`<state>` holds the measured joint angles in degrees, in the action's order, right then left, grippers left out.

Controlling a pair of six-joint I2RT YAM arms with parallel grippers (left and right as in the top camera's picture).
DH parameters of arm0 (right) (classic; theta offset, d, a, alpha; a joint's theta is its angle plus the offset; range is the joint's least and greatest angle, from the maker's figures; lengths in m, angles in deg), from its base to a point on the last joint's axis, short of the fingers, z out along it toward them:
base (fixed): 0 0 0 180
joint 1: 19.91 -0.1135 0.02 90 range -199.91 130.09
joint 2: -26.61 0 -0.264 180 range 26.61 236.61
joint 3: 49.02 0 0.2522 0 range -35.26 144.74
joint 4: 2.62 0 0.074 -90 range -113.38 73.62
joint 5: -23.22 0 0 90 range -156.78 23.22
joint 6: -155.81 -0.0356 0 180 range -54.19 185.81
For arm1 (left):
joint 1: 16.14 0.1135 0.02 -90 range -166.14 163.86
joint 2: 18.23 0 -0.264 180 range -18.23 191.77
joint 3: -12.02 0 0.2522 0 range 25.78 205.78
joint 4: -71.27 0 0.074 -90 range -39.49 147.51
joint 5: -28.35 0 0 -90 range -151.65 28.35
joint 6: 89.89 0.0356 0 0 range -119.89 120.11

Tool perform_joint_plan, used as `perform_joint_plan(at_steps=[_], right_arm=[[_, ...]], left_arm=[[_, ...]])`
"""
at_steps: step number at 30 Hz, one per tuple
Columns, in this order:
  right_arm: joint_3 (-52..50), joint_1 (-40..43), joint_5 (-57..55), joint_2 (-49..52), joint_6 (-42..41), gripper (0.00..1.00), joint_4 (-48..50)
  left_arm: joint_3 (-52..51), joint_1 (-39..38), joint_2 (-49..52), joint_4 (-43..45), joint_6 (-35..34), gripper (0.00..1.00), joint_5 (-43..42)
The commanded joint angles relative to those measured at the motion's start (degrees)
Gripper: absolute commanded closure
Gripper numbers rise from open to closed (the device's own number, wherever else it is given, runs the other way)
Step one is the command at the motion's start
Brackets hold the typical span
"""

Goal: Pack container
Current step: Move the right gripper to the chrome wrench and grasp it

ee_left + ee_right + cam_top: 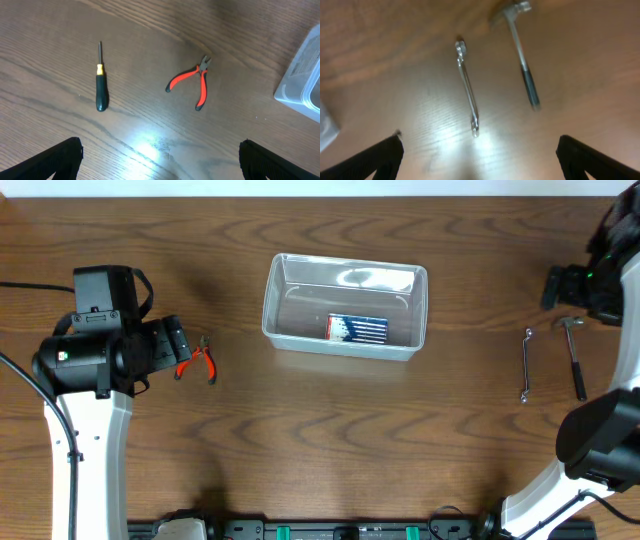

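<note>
Left gripper (pixel 160 159) jaws spread wide, empty, over brown wooden table (pixel 300 440). Past it: red-handled pliers (pixel 192 82), black-handled screwdriver with yellow collar (pixel 101 80), lying apart. Right gripper (pixel 479 156) also wide apart, empty, above silver wrench (pixel 468 90) and dark-grip metal hammer (pixel 522 55), side by side. Clear plastic rectangular container (pixel 340 348) sits mid-table, toward far edge, blue-and-white pack (pixel 357 329) inside.

Bright overhead light, tabletop (pixel 150 145) glare, blurred right wrist view
</note>
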<state>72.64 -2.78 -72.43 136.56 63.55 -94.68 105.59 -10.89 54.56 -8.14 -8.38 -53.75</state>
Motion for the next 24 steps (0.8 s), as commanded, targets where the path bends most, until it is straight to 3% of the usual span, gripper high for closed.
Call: perform_joint_plan(at_steps=[1, 12, 24], right_arm=[[-8.04, 0.04, 2.73, 0.20, 5.73, 0.01, 6.21], [-29.03, 0.04, 3.63, 0.20, 9.86, 0.01, 28.65], [-38.01, 0.09, 4.24, 0.20, 9.62, 0.01, 37.40]], left_arm=[[0.68, 0.35, 0.04, -0.22, 0.98, 0.02, 0.04], [0.68, 0.35, 0.04, -0.26, 0.96, 0.02, 0.02], [0.68, 0.35, 0.04, -0.26, 0.96, 0.02, 0.02]])
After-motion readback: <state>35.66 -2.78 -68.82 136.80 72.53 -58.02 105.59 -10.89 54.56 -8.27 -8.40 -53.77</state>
